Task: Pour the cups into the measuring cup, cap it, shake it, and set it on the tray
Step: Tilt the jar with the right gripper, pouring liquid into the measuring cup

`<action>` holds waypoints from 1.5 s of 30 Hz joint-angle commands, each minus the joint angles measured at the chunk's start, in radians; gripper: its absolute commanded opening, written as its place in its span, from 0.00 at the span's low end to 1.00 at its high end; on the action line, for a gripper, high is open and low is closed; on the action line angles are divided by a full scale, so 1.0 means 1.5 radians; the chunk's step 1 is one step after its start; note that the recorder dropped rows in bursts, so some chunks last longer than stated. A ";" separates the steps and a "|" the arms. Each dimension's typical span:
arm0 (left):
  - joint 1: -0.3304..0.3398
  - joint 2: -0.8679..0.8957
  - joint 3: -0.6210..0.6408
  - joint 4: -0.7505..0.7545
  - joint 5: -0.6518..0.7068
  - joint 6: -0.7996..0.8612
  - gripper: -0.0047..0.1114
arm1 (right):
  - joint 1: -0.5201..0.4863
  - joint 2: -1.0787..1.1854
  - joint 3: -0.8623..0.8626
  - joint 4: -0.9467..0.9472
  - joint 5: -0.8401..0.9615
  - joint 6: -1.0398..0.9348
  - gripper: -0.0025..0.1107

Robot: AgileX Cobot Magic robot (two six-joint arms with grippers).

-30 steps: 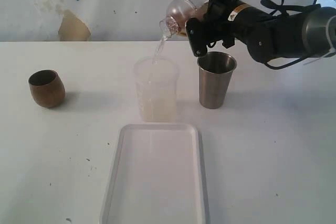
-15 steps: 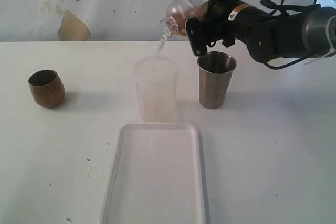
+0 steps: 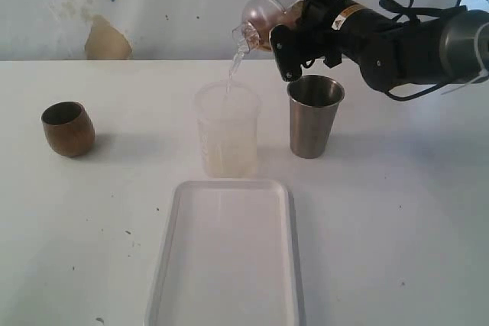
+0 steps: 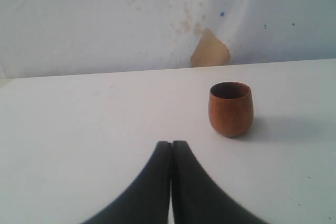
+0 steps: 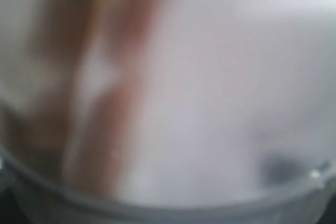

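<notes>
Steel tumbler [image 3: 315, 116] upright just right of frosted beaker [image 3: 227, 131]; wooden cup [image 3: 68, 128] well left; tray [image 3: 229, 253] in front. Right gripper [image 3: 294, 32] above beaker, wrist rolled, clamped wide around tilted clear container [image 3: 263, 14], pouring into beaker. Left gripper [image 4: 171, 150] closed, empty.

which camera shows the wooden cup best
The left wrist view: the wooden cup stands upright, close and sharp. The exterior view shows it small at far left; the right wrist view is only blur.

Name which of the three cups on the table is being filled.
The frosted beaker in the middle: the stream from the tilted clear vessel falls into it, not the wooden cup or steel tumbler.
</notes>
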 commanded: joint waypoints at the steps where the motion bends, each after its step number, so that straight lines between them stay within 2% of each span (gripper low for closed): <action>1: -0.001 -0.003 0.004 -0.004 -0.007 -0.001 0.05 | 0.003 -0.010 -0.001 0.003 -0.041 -0.004 0.02; 45: -0.001 -0.003 0.004 -0.004 -0.007 -0.001 0.05 | 0.003 -0.010 -0.001 -0.015 -0.050 -0.023 0.02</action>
